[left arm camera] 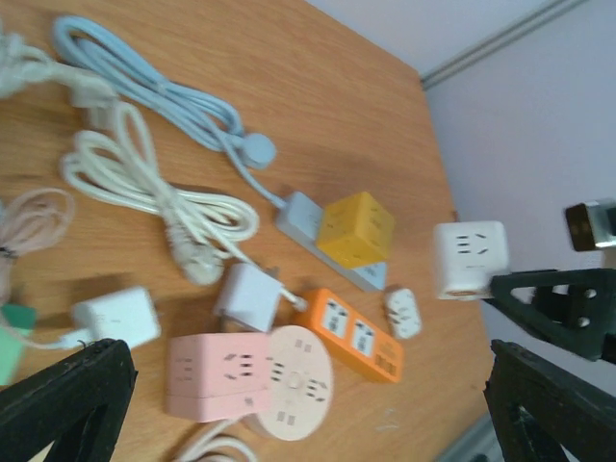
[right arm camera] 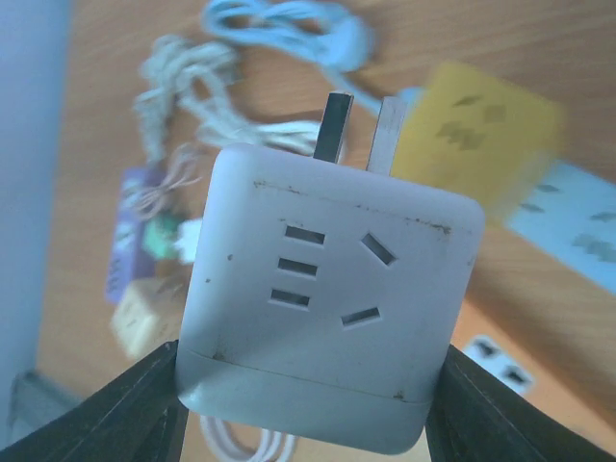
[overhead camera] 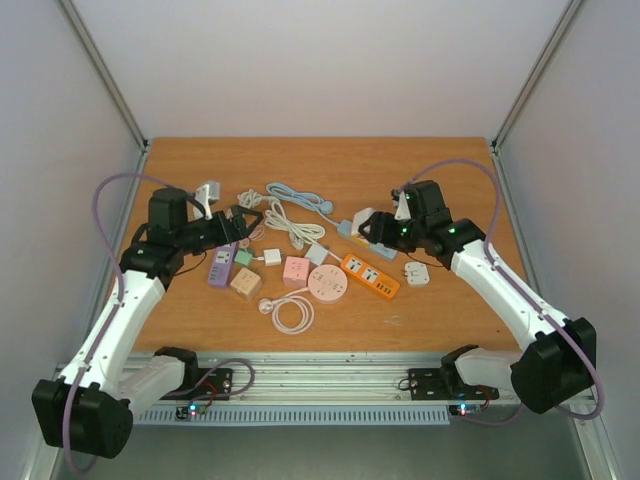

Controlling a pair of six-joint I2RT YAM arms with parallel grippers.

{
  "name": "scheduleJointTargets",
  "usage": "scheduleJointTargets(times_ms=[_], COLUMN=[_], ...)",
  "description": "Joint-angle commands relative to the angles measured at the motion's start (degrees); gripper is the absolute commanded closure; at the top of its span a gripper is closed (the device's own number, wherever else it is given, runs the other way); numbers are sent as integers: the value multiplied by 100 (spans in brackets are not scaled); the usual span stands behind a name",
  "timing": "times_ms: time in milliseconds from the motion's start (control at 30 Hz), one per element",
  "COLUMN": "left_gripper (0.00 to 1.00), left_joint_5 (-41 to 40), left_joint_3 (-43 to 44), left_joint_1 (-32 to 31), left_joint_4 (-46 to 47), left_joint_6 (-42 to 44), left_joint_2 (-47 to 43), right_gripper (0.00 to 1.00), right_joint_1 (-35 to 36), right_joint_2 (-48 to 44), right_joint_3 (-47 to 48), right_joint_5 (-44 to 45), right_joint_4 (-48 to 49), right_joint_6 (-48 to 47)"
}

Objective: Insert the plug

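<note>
The left end effector (overhead camera: 238, 222) is hovering with its fingers spread wide near the purple strip (overhead camera: 220, 268) on the left of the desk (overhead camera: 420, 165). In the middle, a pink round socket (overhead camera: 327, 284) and an orange strip (overhead camera: 370, 277) are lying side by side. Further right, the right end effector (overhead camera: 378, 228) is pinching the white cube plug (right arm camera: 327, 298) by its sides. It is holding the plug raised near the yellow cube (left arm camera: 356, 228), which is sitting on the pale blue strip (left arm camera: 300, 217).

Around the round socket (overhead camera: 327, 284): power strip (overhead camera: 370, 276) just right, cube socket (overhead camera: 296, 269) just left, coiled cord (overhead camera: 290, 313) in front, plug adapter (overhead camera: 364, 221) behind-left.
</note>
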Motion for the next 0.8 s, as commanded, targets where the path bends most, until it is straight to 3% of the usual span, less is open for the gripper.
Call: scheduleJointTargets(times_ms=[0,233,367,600,767], left_gripper=[1,1,1,1,1], left_joint_5=[709,1333,1621,2018,2215], left_joint_3=[-14,-243,-187,24,-14], left_joint_1=[-331,-611,-619,-666,-668], left_joint_4=[904,2049,2518,3315,3967], left_joint_6=[-872,-1980,-2393,-2951,-3562], left_joint_2=[40,-25,-92,-137,-116], right_gripper=[45,43,43,42,42], right_joint_1=[423,900,970,1109,1283], right_joint_2=[-357,-364,-270,186,402], right_joint_3=[-153,53,-14,265,521], right_joint_5=[-1151,-2420,-3236,-3718,-3819], right_joint_4=[1058,2225,3798,5589,5724], right_joint_6=[-492,-39,799,2076,2227])
